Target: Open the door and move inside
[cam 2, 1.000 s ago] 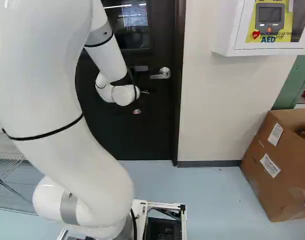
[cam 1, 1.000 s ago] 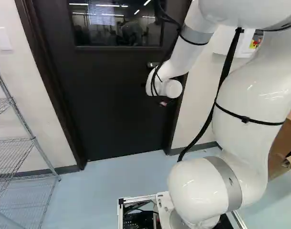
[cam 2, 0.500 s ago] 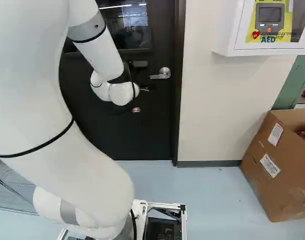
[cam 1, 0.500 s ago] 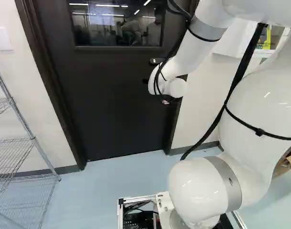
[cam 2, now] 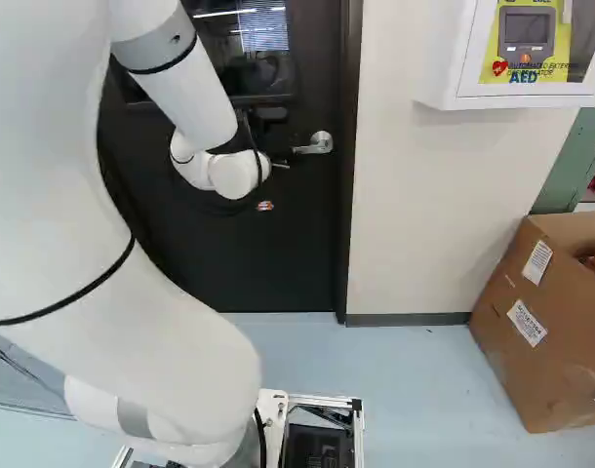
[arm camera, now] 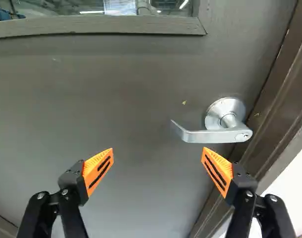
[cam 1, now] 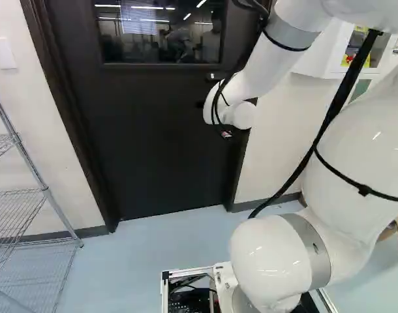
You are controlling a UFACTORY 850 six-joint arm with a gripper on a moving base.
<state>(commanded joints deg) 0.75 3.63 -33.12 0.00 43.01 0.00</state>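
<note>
A small part of my gripper (cam 2: 281,165) shows beside the white wrist in the right base view, just below the door handle (cam 2: 319,143); the wrist hides the rest. The dark door (cam 1: 153,137) stands closed in its frame. In the wrist view my gripper (arm camera: 158,149) is open, its orange-padded fingers wide apart with nothing between them. Ahead of one finger is the silver lever handle (arm camera: 215,135), its free end reaching toward the middle of the gap. No contact between fingers and lever shows.
A wire shelf (cam 1: 29,195) stands left of the door in the left base view. Right of the door, in the right base view, are a white wall cabinet (cam 2: 454,101) and a cardboard box (cam 2: 522,331) on the floor. The door has a window (cam 1: 160,32).
The arm's upper links have swung right in the left base view and left in the right one. The wrist has risen slightly against the door. The base has not moved.
</note>
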